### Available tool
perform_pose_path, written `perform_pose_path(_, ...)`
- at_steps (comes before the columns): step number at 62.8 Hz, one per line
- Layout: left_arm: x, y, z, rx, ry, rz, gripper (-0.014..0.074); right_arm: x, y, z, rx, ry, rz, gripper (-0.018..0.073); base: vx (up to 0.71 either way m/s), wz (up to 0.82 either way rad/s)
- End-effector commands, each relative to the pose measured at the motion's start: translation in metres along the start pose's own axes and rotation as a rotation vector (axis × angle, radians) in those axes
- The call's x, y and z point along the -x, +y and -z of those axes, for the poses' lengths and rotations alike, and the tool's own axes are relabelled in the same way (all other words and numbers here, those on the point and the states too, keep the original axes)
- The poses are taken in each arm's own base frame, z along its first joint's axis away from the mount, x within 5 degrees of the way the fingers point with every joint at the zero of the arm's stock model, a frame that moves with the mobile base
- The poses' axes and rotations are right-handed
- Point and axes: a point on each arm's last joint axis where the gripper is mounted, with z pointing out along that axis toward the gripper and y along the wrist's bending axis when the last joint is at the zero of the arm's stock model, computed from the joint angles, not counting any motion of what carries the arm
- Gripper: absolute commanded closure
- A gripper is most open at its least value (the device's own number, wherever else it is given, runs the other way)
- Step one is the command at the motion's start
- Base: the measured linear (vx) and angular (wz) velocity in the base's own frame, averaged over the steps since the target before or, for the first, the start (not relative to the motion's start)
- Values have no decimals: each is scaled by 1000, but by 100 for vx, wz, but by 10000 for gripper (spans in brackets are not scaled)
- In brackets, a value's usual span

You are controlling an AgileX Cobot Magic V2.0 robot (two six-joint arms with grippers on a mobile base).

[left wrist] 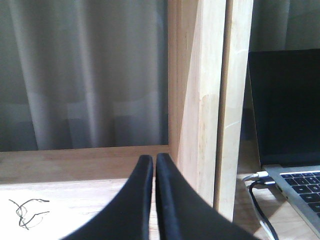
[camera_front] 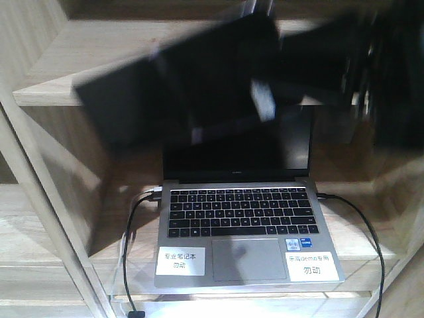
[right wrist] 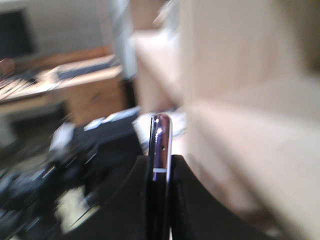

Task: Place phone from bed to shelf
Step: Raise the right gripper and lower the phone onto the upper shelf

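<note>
Right pincer (right wrist: 160, 167) pinches phone (right wrist: 161, 135) edge-on near shelf (right wrist: 250, 140); left pincer (left wrist: 154, 160) pressed together.

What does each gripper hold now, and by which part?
The right gripper holds the phone by one end, its fingers pressing the two flat faces; the rest sticks out beyond them. The left gripper is shut and holds nothing.

Left hand (left wrist: 154, 159): two matte black fingers (left wrist: 127, 207), smooth and curved, wide at the base, tapering to rounded tips. Right hand (right wrist: 161, 160): same black tapered build, plain surface, no markings readable. Right arm (camera_front: 391, 73): dark blurred bulk, detail too smeared to tell.
</note>
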Motion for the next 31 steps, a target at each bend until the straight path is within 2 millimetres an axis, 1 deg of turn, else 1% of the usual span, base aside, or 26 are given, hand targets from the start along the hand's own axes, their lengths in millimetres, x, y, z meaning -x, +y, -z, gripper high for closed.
perform_pose_path(1,15,1,2,5,-105,19,595,33,4,9,-86,-174,11,562,0,0)
perform_pose_path(7,15,1,2,5,-105,19,595,44,-5,10,-163,-218,22,562,0,0)
perform_pose_path(13,15,1,2,5,-105,19,595,54,-15,7,-203,-242,37,562,0,0)
perform_pose_path(23,15,1,2,5,-105,19,595,67,-41,-10,-205,-247,38,562,0,0)
perform_pose_path(29,15,1,2,5,-105,19,595,71,-63,-25,-199,-253,15,562,0,0)
perform_pose_path(31,15,1,2,5,-105,19,595,73,-67,-28,-191,-261,10,562,0,0)
